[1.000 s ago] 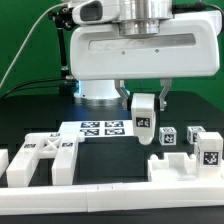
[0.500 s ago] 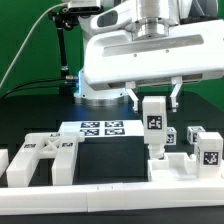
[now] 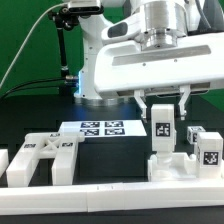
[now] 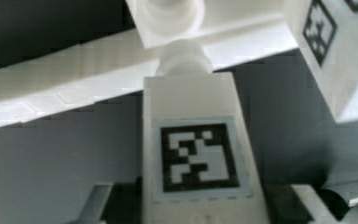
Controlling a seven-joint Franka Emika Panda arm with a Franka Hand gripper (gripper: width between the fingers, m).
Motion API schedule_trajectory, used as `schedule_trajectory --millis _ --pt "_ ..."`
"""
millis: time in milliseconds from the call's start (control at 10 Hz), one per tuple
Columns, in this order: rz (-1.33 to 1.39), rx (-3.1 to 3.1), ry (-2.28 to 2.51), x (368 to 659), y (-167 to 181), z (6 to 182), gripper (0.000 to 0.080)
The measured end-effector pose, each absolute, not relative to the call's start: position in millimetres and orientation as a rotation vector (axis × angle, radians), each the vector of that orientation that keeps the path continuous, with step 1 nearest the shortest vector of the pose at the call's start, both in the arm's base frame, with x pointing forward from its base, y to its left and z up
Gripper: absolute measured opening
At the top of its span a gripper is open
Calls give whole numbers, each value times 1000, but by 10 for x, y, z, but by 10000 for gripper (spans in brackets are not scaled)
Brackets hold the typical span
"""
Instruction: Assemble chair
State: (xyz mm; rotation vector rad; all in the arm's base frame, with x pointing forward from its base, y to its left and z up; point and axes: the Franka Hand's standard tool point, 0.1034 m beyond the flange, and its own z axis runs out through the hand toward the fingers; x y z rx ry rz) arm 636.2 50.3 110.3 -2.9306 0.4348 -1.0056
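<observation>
Leg, weight and stiffness: judged light and rigid, being small blocky plastic; unlikely to bend or crack under a firm pinch.
Leg, surface: matte, so probably not very slippery, though liable to twist in a loose hold on so narrow a piece.
Leg, where to hold: best taken on two opposite flat sides near the top end, leaving the bottom end free for seating.
Fingers (image 3: 141, 107): closed from either side on the top end of the leg (image 3: 161, 127), pinching it, by the look of both views.
Leg, place: upright and off the counter (image 3: 110, 155), with its bottom end at or just above a low white part (image 3: 172, 167) near the counter's near edge, toward the exterior view's right corner; contact impossible to tell.
Leg, look: matte white, square in section, longer than wide, with a black-and-white tag on one face, plain in the wrist view (image 4: 195, 140).
Other parts: slotted panel (image 3: 40, 158) along the near edge toward the exterior view's left; tagged cubes (image 3: 211, 150) just beside the leg, toward the exterior view's right edge.
Marker board (image 3: 100, 128): flat on the counter's middle, behind the parts.
</observation>
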Motion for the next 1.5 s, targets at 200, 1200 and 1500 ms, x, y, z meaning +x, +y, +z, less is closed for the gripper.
schedule_trajectory --millis 200,1200,1500 --pt "-985 -2940 442 6333 530 1029 288" --pt "-968 -2971 440 6287 431 885 288" --pt "-962 -2979 434 6282 436 806 288"
